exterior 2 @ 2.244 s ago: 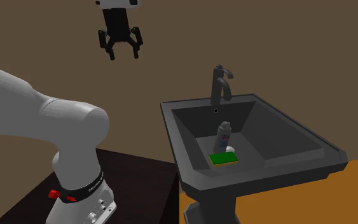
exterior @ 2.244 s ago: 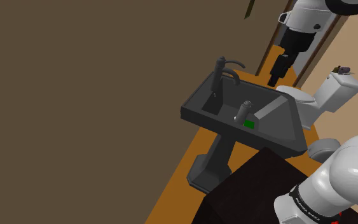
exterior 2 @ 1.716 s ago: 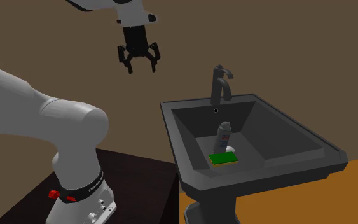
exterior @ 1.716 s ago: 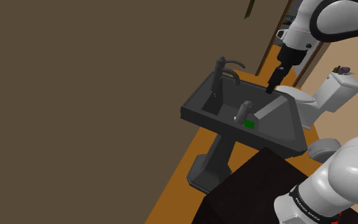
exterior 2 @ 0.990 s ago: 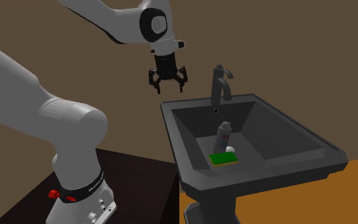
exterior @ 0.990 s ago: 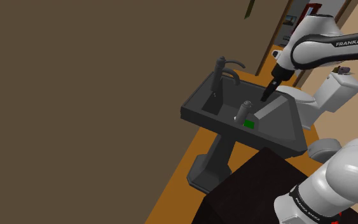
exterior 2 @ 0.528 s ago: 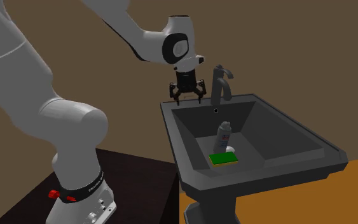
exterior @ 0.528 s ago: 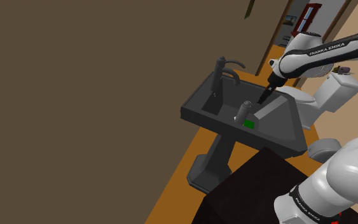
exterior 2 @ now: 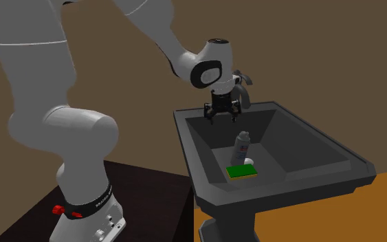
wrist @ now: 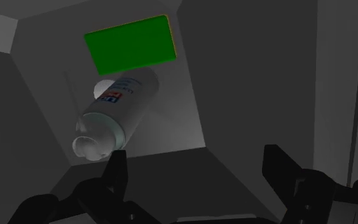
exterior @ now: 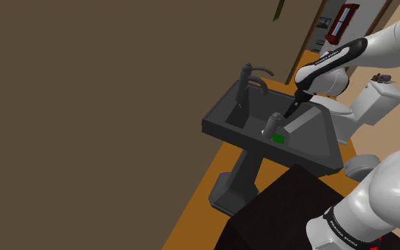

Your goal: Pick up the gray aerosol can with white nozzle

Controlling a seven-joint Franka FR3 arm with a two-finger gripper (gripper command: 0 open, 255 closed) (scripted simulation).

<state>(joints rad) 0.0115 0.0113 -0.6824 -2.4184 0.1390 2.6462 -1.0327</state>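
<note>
Jaws stood wide apart with nothing between them, hanging over the back end of the basin, above the can and clear of it. From the dark stand (exterior 2: pixel 144 206) the white arm (exterior 2: pixel 30 55) arched over the dark grey pedestal sink (exterior 2: pixel 308 148). On the sink's back rim stood the faucet (exterior: pixel 246 79), close beside the jaws. The grey aerosol can (exterior 2: pixel 242 146) stood upright on the basin floor, a blue and red label on its side. A green sponge (exterior 2: pixel 242 172) with a yellow underside lay just beside it, toward the sink's front rim. The can's white nozzle (wrist: pixel 89 146) pointed up toward the jaws
</note>
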